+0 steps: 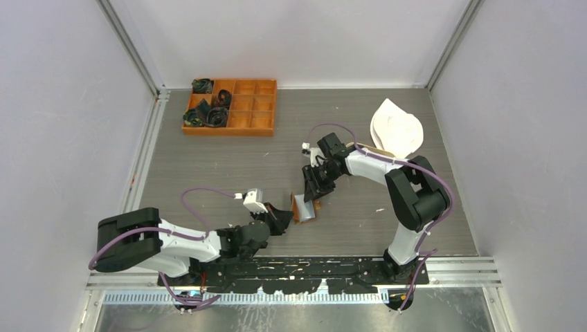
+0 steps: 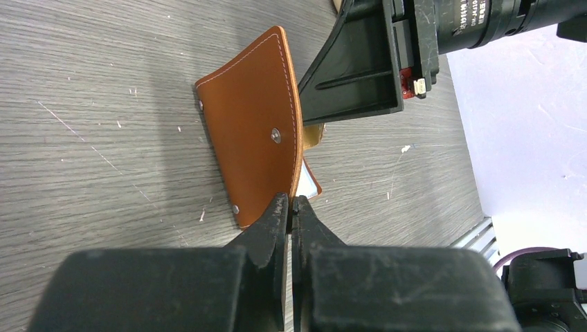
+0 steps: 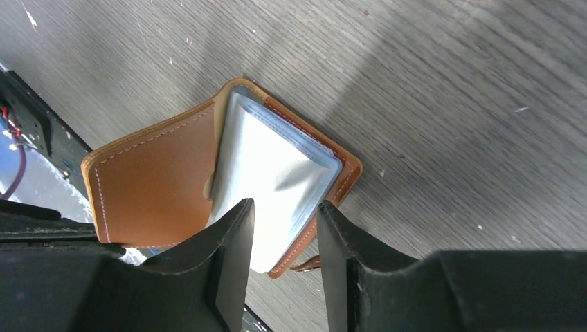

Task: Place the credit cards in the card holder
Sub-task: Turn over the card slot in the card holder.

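The left gripper [image 2: 291, 207] was clamped on the leather cover edge of the card holder [image 2: 249, 131], propping it open mid-table. The right gripper [image 3: 284, 225] stood apart over the holder's clear plastic sleeves. Thin, slick and light, the sleeves were probably best pinched by their exposed edge.

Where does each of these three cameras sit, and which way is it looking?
Top view: fixed above and behind the arms, looking down on the table; both whole arms show.
Left wrist: on the left arm, looking along the left jaws, which are shut on the brown outer flap of the wallet.
Right wrist: on the right arm, looking down between the right jaws, which stand open, at the pale plastic sleeves inside the wallet.
Shared: both wrist views show the same wallet, from opposite sides.
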`<action>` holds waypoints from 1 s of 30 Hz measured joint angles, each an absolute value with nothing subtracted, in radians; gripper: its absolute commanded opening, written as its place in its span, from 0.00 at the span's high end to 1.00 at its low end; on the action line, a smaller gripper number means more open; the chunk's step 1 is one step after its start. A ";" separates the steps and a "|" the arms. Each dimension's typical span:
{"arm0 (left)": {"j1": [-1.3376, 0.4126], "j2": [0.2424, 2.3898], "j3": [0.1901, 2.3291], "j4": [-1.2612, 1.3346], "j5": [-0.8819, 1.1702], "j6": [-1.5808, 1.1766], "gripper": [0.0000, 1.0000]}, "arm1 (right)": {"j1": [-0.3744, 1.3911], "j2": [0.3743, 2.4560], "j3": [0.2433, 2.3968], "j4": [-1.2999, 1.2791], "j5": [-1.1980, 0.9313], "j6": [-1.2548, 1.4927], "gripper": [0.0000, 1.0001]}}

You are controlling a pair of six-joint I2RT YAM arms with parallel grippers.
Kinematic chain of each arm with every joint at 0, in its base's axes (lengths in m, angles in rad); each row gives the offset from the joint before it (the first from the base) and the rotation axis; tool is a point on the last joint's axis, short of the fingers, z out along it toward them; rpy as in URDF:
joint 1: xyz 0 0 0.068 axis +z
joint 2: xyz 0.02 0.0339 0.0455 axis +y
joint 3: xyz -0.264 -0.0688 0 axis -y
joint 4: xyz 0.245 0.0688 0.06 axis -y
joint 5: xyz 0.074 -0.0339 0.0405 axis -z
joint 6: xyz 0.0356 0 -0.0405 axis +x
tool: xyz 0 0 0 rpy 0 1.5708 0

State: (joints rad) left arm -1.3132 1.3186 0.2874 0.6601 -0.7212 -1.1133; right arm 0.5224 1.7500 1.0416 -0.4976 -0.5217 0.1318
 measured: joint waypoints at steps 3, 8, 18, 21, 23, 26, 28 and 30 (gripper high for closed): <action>-1.313 1.319 0.287 0.660 -0.720 -1.116 1.00 | 0.522 1.763 1.042 -0.493 -0.542 0.140 0.56; -1.313 1.319 0.287 0.660 -0.717 -1.118 1.00 | 0.522 1.776 1.041 -0.492 -0.575 0.159 0.57; -1.313 1.319 0.283 0.661 -0.714 -1.119 1.00 | 0.522 1.776 1.028 -0.436 -0.724 0.215 0.61; -1.313 1.319 0.280 0.662 -0.714 -1.119 1.00 | 0.522 1.776 1.014 -0.405 -0.772 0.243 0.61; -1.312 1.317 0.274 0.662 -0.714 -1.123 1.00 | 0.520 1.776 1.000 -0.375 -0.802 0.272 0.62; -1.309 1.308 0.256 0.662 -0.713 -1.131 1.00 | 0.515 1.776 0.978 -0.326 -0.848 0.324 0.60; -1.307 1.297 0.244 0.659 -0.713 -1.141 1.00 | 0.515 1.777 0.966 -0.292 -0.878 0.357 0.58; -1.306 1.281 0.234 0.647 -0.710 -1.148 1.00 | 0.515 1.785 0.965 -0.260 -0.904 0.386 0.58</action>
